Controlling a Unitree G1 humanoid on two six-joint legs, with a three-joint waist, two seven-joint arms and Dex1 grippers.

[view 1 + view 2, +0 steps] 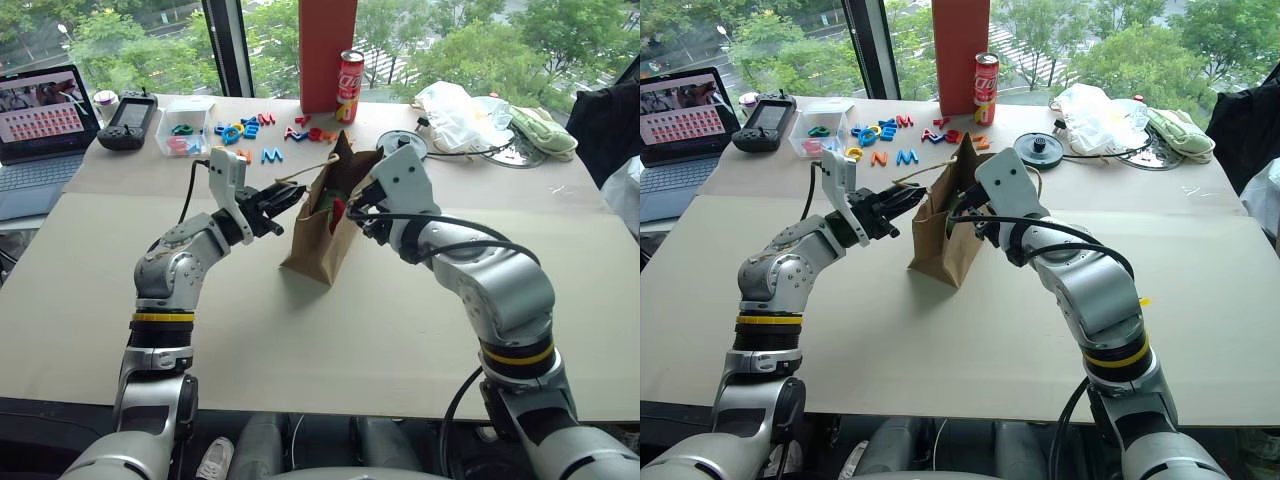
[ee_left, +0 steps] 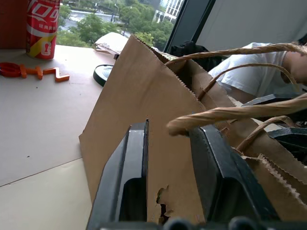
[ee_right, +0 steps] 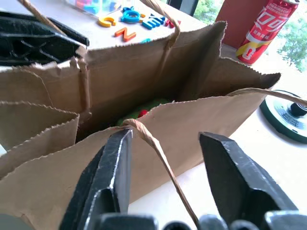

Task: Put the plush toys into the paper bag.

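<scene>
The brown paper bag stands open in the middle of the table. Down inside it lie the plush toys, a patch of green and a bit of red. My left gripper is open at the bag's left rim, its fingers apart against the paper, with a twine handle lying across one tip. My right gripper is open at the bag's right rim. The other twine handle runs loosely between its fingers.
Behind the bag are a tall red-orange box, a soda can, coloured plastic letters and a black disc. A laptop and controller sit far left, a white plastic bag and pale green cloth far right.
</scene>
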